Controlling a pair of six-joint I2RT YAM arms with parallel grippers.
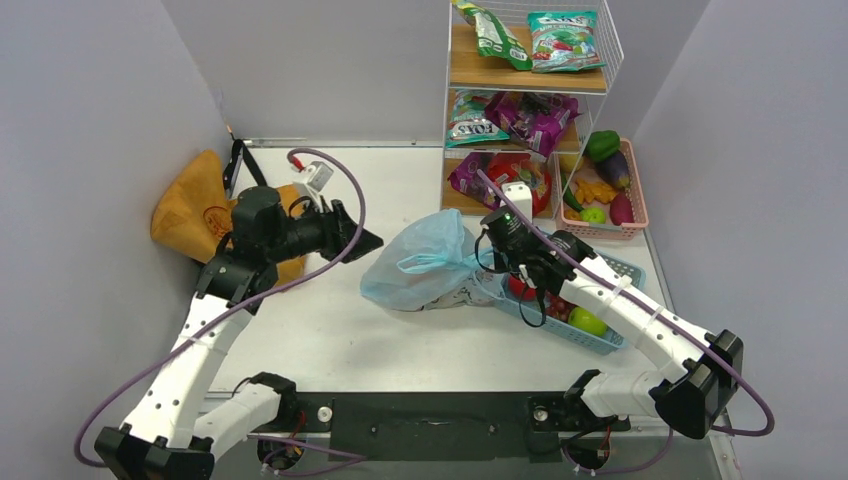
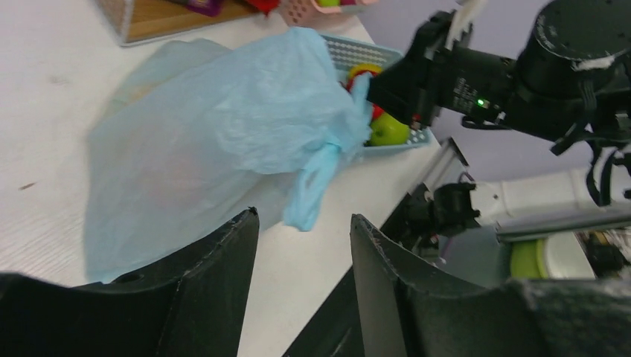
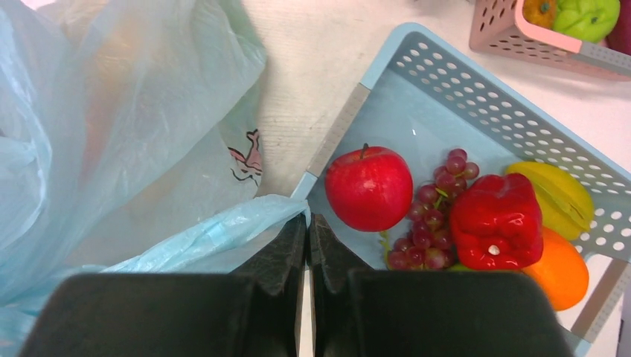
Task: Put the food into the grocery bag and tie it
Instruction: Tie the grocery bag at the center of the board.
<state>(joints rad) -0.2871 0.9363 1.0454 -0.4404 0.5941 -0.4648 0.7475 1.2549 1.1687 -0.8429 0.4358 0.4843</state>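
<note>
The light blue grocery bag (image 1: 420, 262) lies bulging on the table between my arms, its top gathered into a twisted strip (image 2: 320, 172). My right gripper (image 3: 307, 219) is shut on one blue handle (image 3: 208, 230) at the bag's right side. My left gripper (image 2: 303, 216) stands open with nothing between its fingers, drawn back to the left of the bag (image 2: 223, 126). Food lies in a blue basket (image 3: 446, 67): a red apple (image 3: 368, 187), purple grapes (image 3: 431, 216), a red pepper (image 3: 495, 219). What is inside the bag shows only as a faint tint.
A tan tote (image 1: 195, 215) sits at the far left behind my left arm. A wire shelf rack (image 1: 525, 90) with snack packs stands at the back, and a pink basket (image 1: 640, 195) of vegetables beside it. The blue basket (image 1: 595, 345) lies under my right arm.
</note>
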